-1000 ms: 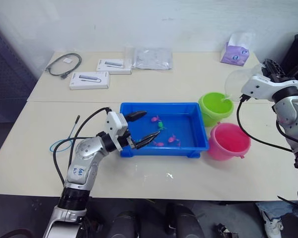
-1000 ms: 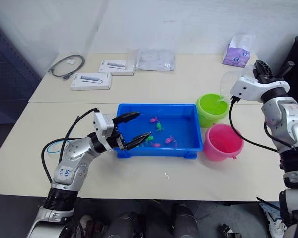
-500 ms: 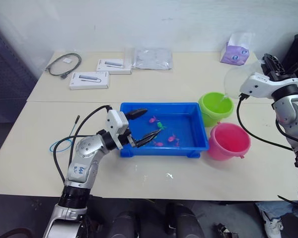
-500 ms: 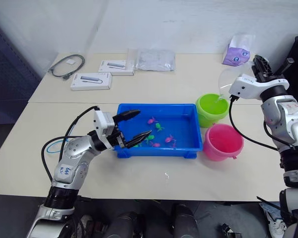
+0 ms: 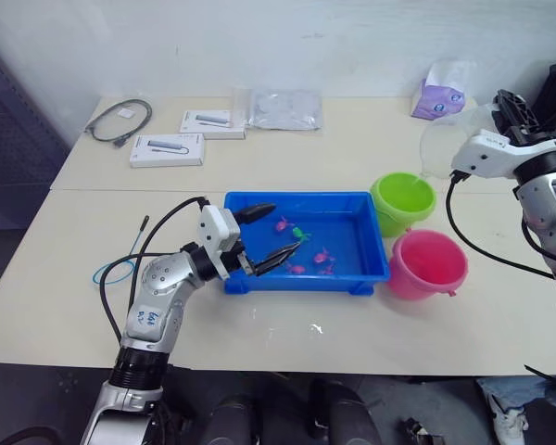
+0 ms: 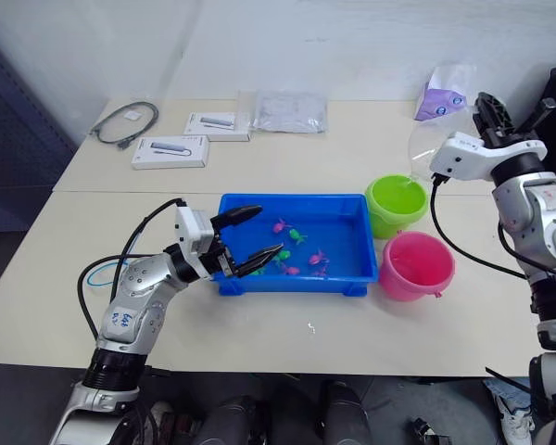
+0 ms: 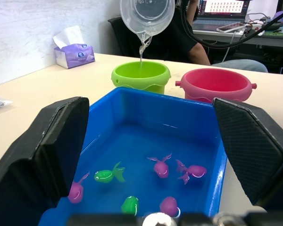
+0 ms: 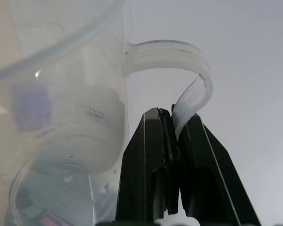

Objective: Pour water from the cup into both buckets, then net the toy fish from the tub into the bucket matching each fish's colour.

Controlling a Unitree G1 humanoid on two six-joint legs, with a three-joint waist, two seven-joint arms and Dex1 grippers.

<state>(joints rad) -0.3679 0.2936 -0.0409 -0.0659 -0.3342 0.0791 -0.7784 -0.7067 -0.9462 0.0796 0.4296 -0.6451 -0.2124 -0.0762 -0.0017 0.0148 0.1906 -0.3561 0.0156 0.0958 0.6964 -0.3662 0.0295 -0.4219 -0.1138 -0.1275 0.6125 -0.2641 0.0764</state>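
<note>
The right gripper point(image 8: 175, 123) pinches the thin handle of the clear cup point(image 5: 445, 148), tipped above the green bucket point(image 5: 403, 200) as a thin stream falls; the pink bucket point(image 5: 428, 263) stands just beside it. Light, slick, rigid plastic, the cup is likely to swing, so its handle is probably the safest hold. The left gripper point(image 5: 262, 237) hovers spread over the tub point(image 5: 371, 274), forearm low across the table.

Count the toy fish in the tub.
6 in the tub: four pink fish, one at a finger's edge, two paired mid-tub, one beside a green; two green fish. The fingers may hide more.
</note>
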